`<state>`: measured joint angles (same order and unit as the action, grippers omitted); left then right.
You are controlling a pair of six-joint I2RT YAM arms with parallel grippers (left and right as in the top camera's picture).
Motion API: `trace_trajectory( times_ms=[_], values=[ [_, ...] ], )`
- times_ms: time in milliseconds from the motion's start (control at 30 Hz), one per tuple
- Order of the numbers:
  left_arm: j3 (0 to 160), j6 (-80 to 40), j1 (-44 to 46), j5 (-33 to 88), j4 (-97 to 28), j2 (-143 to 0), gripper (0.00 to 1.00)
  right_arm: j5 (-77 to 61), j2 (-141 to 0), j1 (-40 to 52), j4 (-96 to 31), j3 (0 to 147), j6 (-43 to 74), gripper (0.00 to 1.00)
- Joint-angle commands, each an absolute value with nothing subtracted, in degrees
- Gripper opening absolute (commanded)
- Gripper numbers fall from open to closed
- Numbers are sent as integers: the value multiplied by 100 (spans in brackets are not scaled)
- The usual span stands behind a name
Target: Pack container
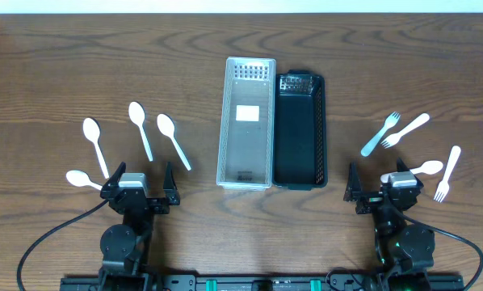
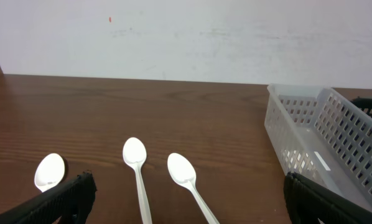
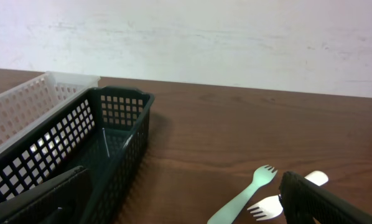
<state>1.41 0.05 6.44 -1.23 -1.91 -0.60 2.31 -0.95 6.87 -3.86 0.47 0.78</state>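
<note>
Spoons [image 1: 136, 113] by the desk's [image 1: 64, 65] left edge; forks [image 1: 409, 129] by its right; white bin [image 1: 225, 121], black bin [image 1: 298, 129] midway. Left claw [image 1: 143, 175], right claw [image 1: 384, 178]: spread, empty, front edge. We should grip handles mid-length, sorting by kind.

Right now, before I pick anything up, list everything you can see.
Slotted plastic basket: one, translucent white, centre.
Slotted plastic basket, dark: one, black or dark green, touching the white basket on the right arm's side.
Plastic spoons: four, white, on the left arm's side.
Plastic forks: two, white, on the right arm's side.
Pale plastic fork: one, light blue-green, beside the white forks.
Fifth plastic spoon: one, white, by the right end effector.
Wooden table: one, brown.
Left end effector: open, empty.
Right end effector: open, empty.
</note>
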Motion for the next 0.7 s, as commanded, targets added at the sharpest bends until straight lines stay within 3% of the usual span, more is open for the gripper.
trace_trajectory(
  times_ms=[0, 667],
  values=[
    [25, 60, 655, -154, -419, -67, 98, 207, -38, 596, -408, 32, 16, 99],
    [25, 60, 655, -154, -403, -69, 98, -156, -38, 598, -410, 32, 49, 99]
  ],
)
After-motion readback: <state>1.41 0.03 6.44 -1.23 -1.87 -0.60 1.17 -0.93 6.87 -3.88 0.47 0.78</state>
